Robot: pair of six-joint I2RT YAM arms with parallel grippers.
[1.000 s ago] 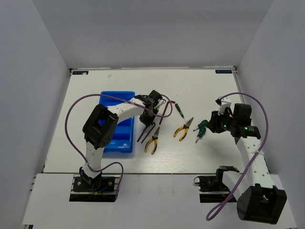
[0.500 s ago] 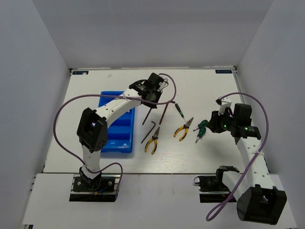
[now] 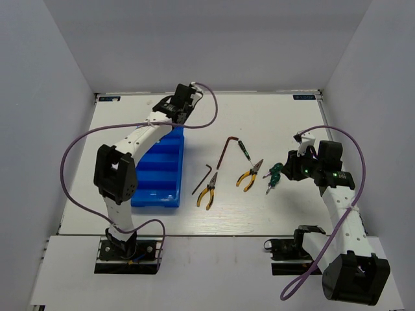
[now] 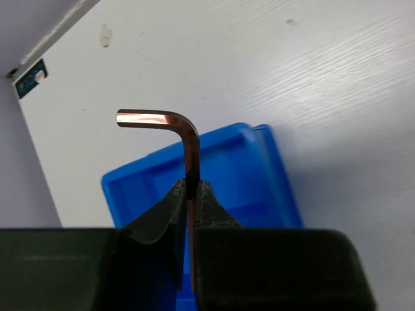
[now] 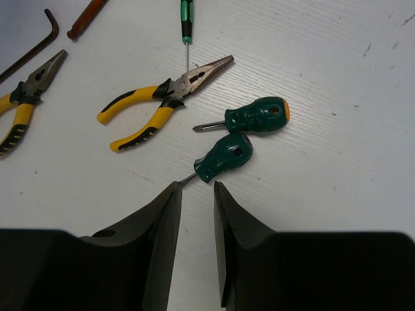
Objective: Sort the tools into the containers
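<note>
My left gripper (image 3: 175, 114) hangs over the far end of the blue bin (image 3: 159, 170) and is shut on a coppery L-shaped hex key (image 4: 189, 148), whose bent end sticks out above the bin's far compartment (image 4: 259, 175). My right gripper (image 5: 196, 188) is open well above the table, right next to two stubby green screwdrivers (image 5: 224, 157) (image 5: 259, 115). On the table lie two yellow-handled pliers (image 3: 207, 192) (image 3: 249, 175), two more hex keys (image 3: 202, 178) (image 3: 225, 150) and a thin green screwdriver (image 3: 244, 149).
Purple cables loop from both arms; the left one arcs over the table's far left (image 3: 71, 155). Grey walls enclose the table on three sides. The right wrist view shows one pair of pliers (image 5: 155, 107) just beyond the screwdrivers.
My left arm has swung from beside the pliers up and left to the far end of the bin, carrying a hex key. The right arm has not moved.
</note>
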